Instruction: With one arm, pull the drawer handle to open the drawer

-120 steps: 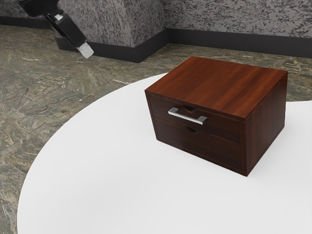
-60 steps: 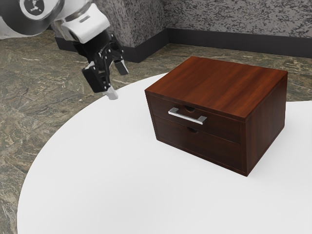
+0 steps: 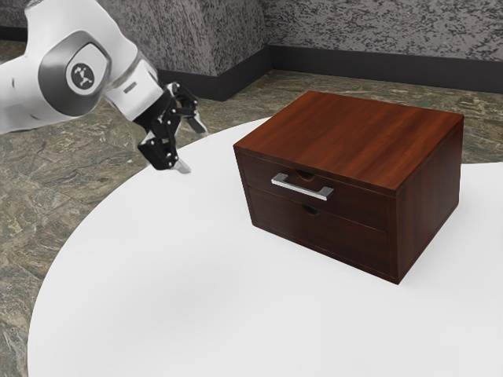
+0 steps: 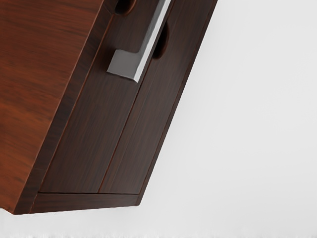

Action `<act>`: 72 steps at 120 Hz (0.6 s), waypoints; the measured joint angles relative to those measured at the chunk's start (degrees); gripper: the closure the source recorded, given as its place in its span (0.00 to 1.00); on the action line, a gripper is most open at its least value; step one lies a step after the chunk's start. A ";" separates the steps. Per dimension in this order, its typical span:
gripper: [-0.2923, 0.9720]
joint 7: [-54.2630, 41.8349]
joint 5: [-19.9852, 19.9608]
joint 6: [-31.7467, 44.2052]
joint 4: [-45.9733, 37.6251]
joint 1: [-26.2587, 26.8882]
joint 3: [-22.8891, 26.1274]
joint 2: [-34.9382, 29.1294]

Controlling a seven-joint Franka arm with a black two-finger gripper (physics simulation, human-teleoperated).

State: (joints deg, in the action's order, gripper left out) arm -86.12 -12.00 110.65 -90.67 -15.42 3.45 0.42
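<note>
Bare tabletop lies between the hand and the drawer fronts

The gripper hangs with fingers spread near the rim of the white table, well apart from the wooden cabinet. Ahead of the hand, smooth bare tabletop runs up to the cabinet's front. There the metal handle juts out from the upper drawer, a rounded recess behind its bar; the cabinet's body blocks the way beyond.

No legible txt, nos. or labels on cabinet (arm's round emblem unreadable).
</note>
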 joint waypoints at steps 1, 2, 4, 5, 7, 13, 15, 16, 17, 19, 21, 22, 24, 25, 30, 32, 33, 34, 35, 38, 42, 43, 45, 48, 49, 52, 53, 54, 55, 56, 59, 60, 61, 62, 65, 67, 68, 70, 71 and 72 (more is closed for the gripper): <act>0.23 -0.18 -0.09 0.24 0.02 -0.44 0.35 0.08; 0.23 -0.36 -0.17 0.46 0.03 -0.83 0.64 0.16; 0.23 -0.70 -0.32 0.89 0.05 -1.65 1.30 0.30; 0.23 -0.87 -0.39 1.09 0.06 -2.04 1.62 0.34; 0.23 -1.20 -0.51 1.46 0.08 -2.73 2.19 0.41; 0.23 -2.12 -0.79 2.42 0.10 -4.60 3.97 0.55; 0.23 -2.40 -0.85 2.70 0.10 -5.05 4.49 0.56; 0.23 -2.53 -0.87 2.83 0.11 -5.26 4.76 0.58; 0.23 -2.66 -0.89 2.95 0.11 -5.46 5.04 0.59; 0.23 -2.92 -0.93 3.20 0.11 -5.72 5.49 0.61; 0.23 -3.17 -0.96 3.45 0.11 -5.89 5.93 0.63; 0.23 -3.30 -0.98 3.57 0.11 -5.90 6.11 0.64; 0.23 -3.54 -1.00 3.79 0.09 -5.87 6.44 0.66; 0.23 -3.65 -1.01 3.90 0.08 -5.85 6.63 0.68; 0.23 -4.21 -1.06 4.39 0.05 -5.17 7.31 0.82; 0.23 -4.42 -1.08 4.57 0.05 -4.67 7.49 0.88; 0.23 -4.52 -1.08 4.65 0.04 -4.37 7.56 0.90; 0.23 -4.62 -1.09 4.73 0.04 -4.05 7.63 0.93; 0.23 -4.71 -1.10 4.80 0.04 -3.71 7.71 0.96; 0.23 -4.99 -1.10 5.01 0.01 -2.57 7.95 1.04; 0.23 -5.35 -1.10 5.26 -0.02 -0.63 8.19 1.25; 0.23 -5.43 -1.10 5.32 -0.03 -0.07 8.23 1.31; 0.23 -5.60 -1.10 5.43 -0.03 1.15 8.30 1.48; 0.23 -5.85 -1.10 5.57 -0.04 3.18 8.36 1.76; 0.23 -5.92 -1.10 5.62 -0.06 3.91 8.38 1.88; 0.24 -6.15 -1.10 5.75 -0.07 6.22 8.42 2.19; 0.24 -6.23 -1.09 5.79 -0.07 7.02 8.43 2.28; 0.25 -6.30 -1.09 5.83 -0.07 7.84 8.44 2.35; 0.25 -6.38 -1.08 5.87 -0.07 8.66 8.45 2.42; 0.25 -6.45 -1.08 5.91 -0.06 9.49 8.45 2.49; 0.26 -6.66 -1.06 6.03 -0.06 11.98 8.44 2.74; 0.26 -6.72 -1.06 6.07 -0.06 12.78 8.44 2.82; 0.27 -6.79 -1.05 6.11 -0.06 13.55 8.44 2.91; 0.27 -6.86 -1.04 6.14 -0.06 14.30 8.44 2.99; 0.28 -7.05 -1.02 6.25 -0.02 16.31 8.43 3.25; 0.28 -7.17 -1.00 6.31 0.02 17.41 8.42 3.35; 0.28 -7.23 -0.99 6.34 0.03 17.87 8.41 3.38; 0.29 -7.35 -0.97 6.39 0.05 18.60 8.40 3.39; 0.29 -7.41 -0.95 6.42 0.06 18.87 8.39 3.40; 0.29 -7.47 -0.94 6.44 0.07 19.10 8.38 3.41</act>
State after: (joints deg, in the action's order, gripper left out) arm -93.60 -12.94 117.09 -90.60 3.69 11.83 3.82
